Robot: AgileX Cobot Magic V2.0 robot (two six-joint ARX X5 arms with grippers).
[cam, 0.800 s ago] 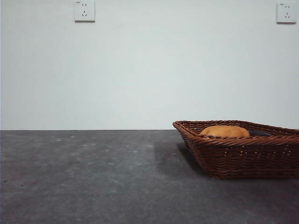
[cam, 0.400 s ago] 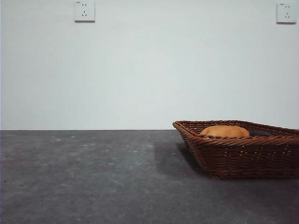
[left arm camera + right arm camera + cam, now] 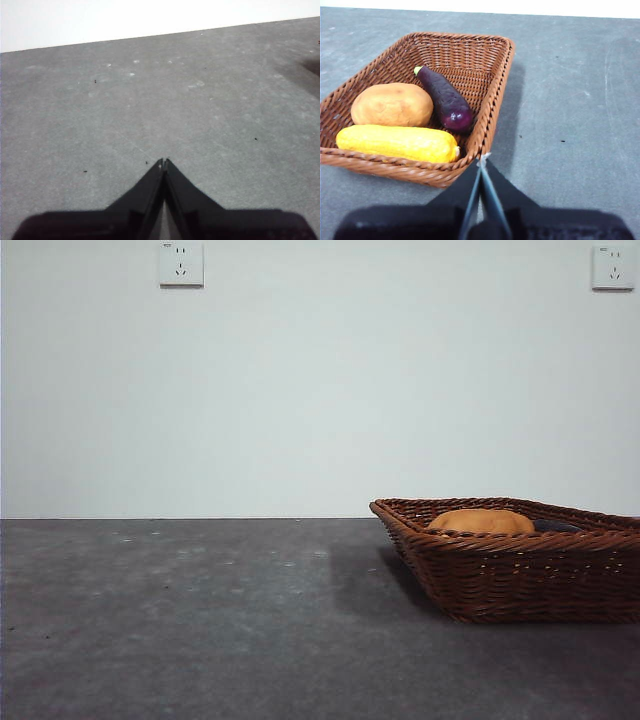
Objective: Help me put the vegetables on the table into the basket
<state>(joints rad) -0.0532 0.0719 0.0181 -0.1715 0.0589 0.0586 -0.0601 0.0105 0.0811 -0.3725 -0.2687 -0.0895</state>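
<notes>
Basket [image 3: 490,95] stands on the table [image 3: 180,620], toward the right side in the front view, and holds all three vegetables. Corn cob [image 3: 397,143] lies along one long wall of the basket. Potato [image 3: 391,104] lies just beside the corn cob, touching it. Eggplant [image 3: 445,99], dark purple with a yellow-green stem end, lies next to the potato, its rounded end near the tip of the corn cob. In the front view only the top of the potato and a dark sliver of the eggplant show above the braided rim.

Right gripper [image 3: 481,162] hangs outside the basket, near the basket corner closest to the corn cob; its jaws are pressed together and hold nothing.

Left gripper [image 3: 163,162] is over bare table, well apart from the basket; its jaws are likewise closed tip to tip and empty.

Neither arm shows in the front view.
</notes>
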